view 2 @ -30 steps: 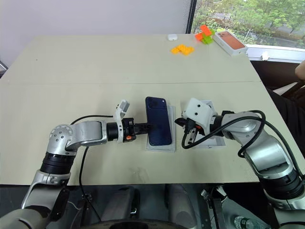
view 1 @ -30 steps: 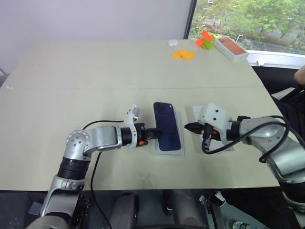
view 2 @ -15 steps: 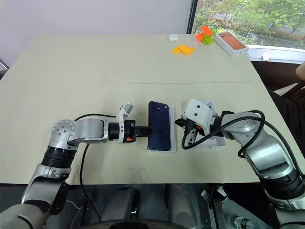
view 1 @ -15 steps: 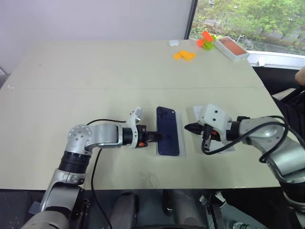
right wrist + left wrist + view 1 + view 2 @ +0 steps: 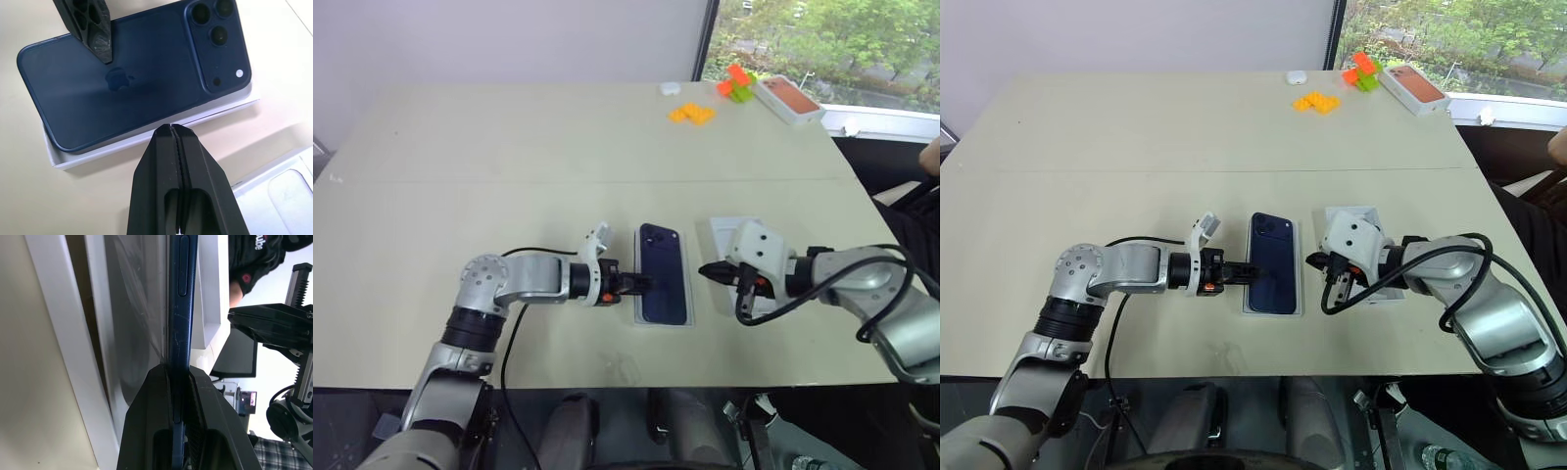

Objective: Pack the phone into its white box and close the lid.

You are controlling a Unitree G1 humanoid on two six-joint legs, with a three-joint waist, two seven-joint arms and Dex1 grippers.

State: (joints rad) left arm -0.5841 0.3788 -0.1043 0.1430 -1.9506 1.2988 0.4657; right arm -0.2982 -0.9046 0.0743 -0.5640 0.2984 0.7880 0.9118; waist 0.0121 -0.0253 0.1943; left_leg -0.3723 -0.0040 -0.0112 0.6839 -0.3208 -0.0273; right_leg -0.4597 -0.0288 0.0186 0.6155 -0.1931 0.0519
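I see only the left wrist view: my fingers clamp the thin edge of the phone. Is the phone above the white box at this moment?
Observer: Yes. The phone lies over the white box, camera block toward the table's far side. I cannot tell whether it is fully seated.
Operator: Where is the right gripper?
Observer: The right gripper is shut and empty, beside the box's right long side, pointing at it.
Operator: What lies behind it?
Observer: The box's white lid with an oval recess, on the table.
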